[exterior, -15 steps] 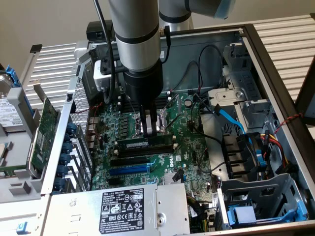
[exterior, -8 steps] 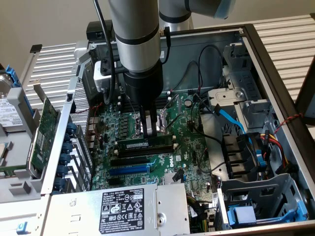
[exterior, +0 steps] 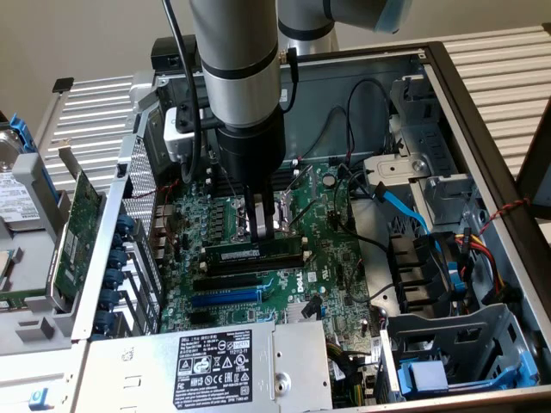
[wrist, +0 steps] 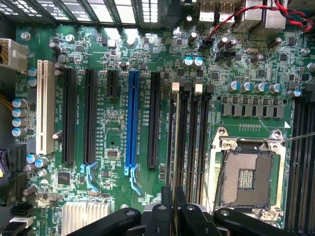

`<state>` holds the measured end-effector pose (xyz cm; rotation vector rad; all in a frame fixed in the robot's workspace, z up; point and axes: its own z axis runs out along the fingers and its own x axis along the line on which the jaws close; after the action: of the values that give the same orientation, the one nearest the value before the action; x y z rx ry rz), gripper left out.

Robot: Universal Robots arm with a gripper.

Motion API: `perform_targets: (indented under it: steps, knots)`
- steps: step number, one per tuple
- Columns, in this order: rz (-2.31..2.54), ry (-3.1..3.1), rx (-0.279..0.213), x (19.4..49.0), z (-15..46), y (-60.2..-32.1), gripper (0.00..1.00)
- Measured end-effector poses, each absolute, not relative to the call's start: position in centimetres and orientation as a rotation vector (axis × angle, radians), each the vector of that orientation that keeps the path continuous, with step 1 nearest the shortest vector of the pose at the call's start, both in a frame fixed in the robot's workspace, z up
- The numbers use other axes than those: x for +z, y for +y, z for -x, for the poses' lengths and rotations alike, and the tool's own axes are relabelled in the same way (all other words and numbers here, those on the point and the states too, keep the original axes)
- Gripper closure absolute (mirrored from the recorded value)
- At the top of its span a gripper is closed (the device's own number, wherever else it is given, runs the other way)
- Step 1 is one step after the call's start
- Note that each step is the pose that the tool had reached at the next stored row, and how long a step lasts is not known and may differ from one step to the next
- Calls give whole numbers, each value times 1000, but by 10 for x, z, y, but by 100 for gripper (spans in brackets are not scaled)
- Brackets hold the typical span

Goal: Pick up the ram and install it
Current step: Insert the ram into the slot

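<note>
We see the gripper (exterior: 259, 232) reaching straight down into the open computer case (exterior: 482, 129), with its fingers (exterior: 248, 222) drawn together and clamped on the ram (exterior: 255, 255); the grip sits at about mid-length of the stick, so a similar span of green board sticks out on either side.

In the exterior view the ram's long axis runs from that view's left to its right, level with the motherboard (exterior: 336, 267) and parallel to the long black slots (exterior: 225, 280) and the blue slot (exterior: 225, 296) just beside it; the stick hangs directly under the gripper rather than off to one side.

In the wrist view we look down along the fingers (wrist: 162, 216); the ram (wrist: 174, 147) shows edge-on as a thin line that leaves the gripper (wrist: 174, 209) and runs towards a white end clip (wrist: 175, 87); that line lies along the memory slots (wrist: 193, 142), between the black expansion slot (wrist: 153, 118) and the empty processor socket (wrist: 246, 179).

We judge that stick and slot share one axis, and that the ram is at the slot's mouth or already in it; we cannot tell whether it is fully seated, or whether the end clips have closed.
</note>
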<state>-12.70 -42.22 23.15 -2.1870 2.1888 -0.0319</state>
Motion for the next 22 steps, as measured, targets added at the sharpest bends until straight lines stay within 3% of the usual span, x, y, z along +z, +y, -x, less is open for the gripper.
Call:
perform_targets:
  steps: [22]
  knots:
    - [2179, 2191, -39, 229, 129, -422, 86]
